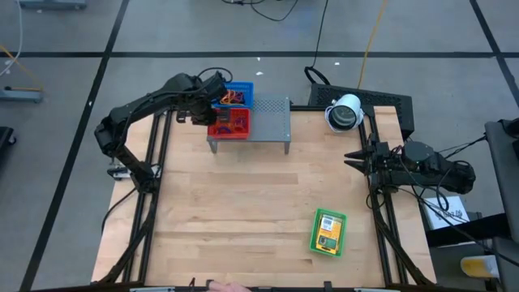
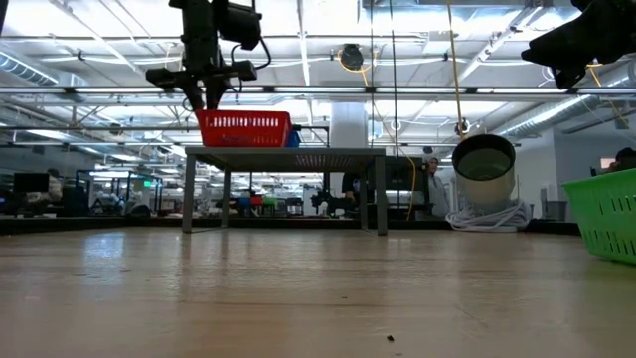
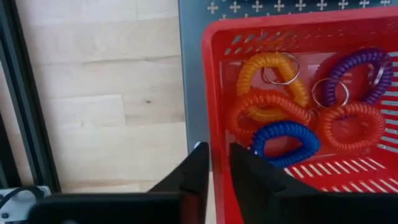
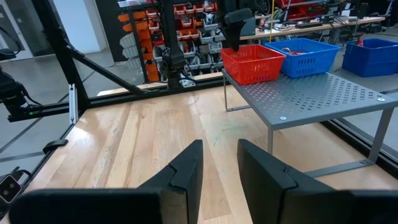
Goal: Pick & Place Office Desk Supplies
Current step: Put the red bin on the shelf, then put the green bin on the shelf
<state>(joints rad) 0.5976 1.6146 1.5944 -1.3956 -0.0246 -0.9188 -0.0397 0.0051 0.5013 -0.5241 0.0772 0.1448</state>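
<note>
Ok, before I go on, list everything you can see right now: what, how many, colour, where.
Coil loops: several, orange, red, purple, one blue, some on metal rings, inside the red basket.
Red basket: one, on the grey shelf's left end.
Blue basket: one, behind the red one, contents unclear.
Grey shelf: one, perforated, at the table's far edge.
Green basket: one, near right of the table, holding yellow packets.
Round lamp-like object: one, white, far right corner.
Left gripper: at the red basket's edge, fingers a little apart, its rim between them.
Right gripper: waiting at the right edge, fingers apart, empty.
</note>
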